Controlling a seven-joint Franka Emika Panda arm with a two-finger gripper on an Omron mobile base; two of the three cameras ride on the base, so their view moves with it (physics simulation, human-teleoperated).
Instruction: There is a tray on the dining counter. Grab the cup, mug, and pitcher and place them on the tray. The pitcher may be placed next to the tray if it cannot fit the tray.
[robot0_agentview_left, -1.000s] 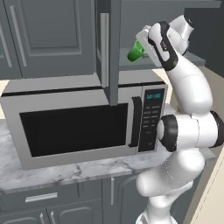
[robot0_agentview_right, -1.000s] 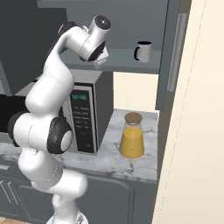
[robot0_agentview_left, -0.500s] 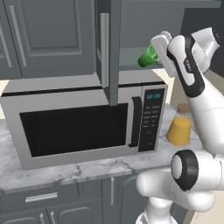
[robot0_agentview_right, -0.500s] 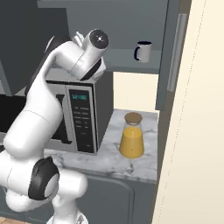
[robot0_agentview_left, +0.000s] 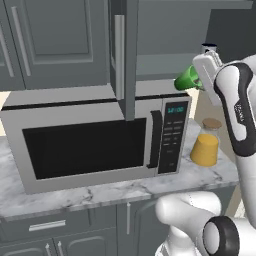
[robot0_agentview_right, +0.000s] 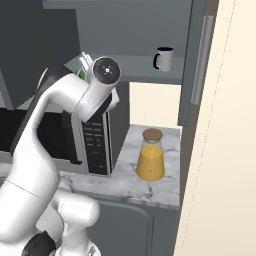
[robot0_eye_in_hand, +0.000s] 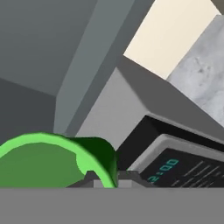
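Note:
My gripper (robot0_agentview_left: 194, 80) is shut on the rim of the bright green cup (robot0_agentview_left: 186, 80), holding it tilted in the air above the microwave's right end. In the hand view the cup (robot0_eye_in_hand: 43, 162) sits at the lower left, its rim between my fingertips (robot0_eye_in_hand: 105, 180). The yellow-orange pitcher (robot0_agentview_left: 205, 148) stands on the marble counter right of the microwave, also seen as the pitcher (robot0_agentview_right: 151, 161) in the right base view. The pale mug (robot0_agentview_right: 164, 58) with a dark rim stands on the cabinet shelf above it. The tray and the dining counter are out of view.
A microwave (robot0_agentview_left: 95, 140) takes up most of the marble counter (robot0_agentview_left: 100, 192). An open cabinet door (robot0_agentview_left: 125, 50) hangs edge-on above it. A cream wall (robot0_agentview_right: 225, 150) bounds the counter on the right. Grey cabinets sit above and below.
The arm has swung right and slightly down with the green cup, drawing it away from the cabinet. Pitcher and mug have not moved.

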